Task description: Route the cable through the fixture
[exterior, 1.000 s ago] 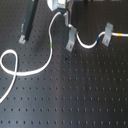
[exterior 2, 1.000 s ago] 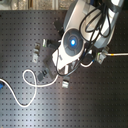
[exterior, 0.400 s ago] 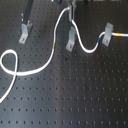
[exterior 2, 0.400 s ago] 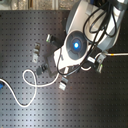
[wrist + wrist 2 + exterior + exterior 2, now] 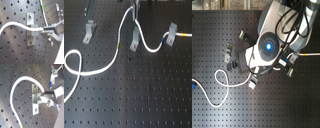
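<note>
The white cable loops at the first exterior view's left. It runs past its green band and rises to my gripper at the top edge. From there it drops beside the middle fixture and sags over to the right fixture, where its blue and yellow marks sit. In both wrist views my gripper is shut on the cable, right at the middle fixture's slot. In the second exterior view the arm hides the middle fixture.
A third fixture stands at the first exterior view's left, apart from the cable. The black perforated board lies under everything. In the second exterior view the cable loop lies at the left and small fixtures stand beside the arm.
My gripper has carried the held stretch of cable toward the first exterior view's right, from left of the middle fixture to just above it. The loop at the left has stayed in place.
</note>
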Controlling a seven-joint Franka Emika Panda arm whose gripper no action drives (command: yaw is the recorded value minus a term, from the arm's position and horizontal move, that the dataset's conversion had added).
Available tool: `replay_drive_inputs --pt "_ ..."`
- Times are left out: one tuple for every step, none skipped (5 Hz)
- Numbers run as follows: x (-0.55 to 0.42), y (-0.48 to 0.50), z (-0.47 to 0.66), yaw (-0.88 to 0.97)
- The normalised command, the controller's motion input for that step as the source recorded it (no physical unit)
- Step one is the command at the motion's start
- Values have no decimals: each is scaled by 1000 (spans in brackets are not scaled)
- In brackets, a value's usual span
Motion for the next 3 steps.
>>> replay_drive_inputs --pt "-11 35 26 0" --pt "-43 277 242 66" --pt "-40 182 297 126"
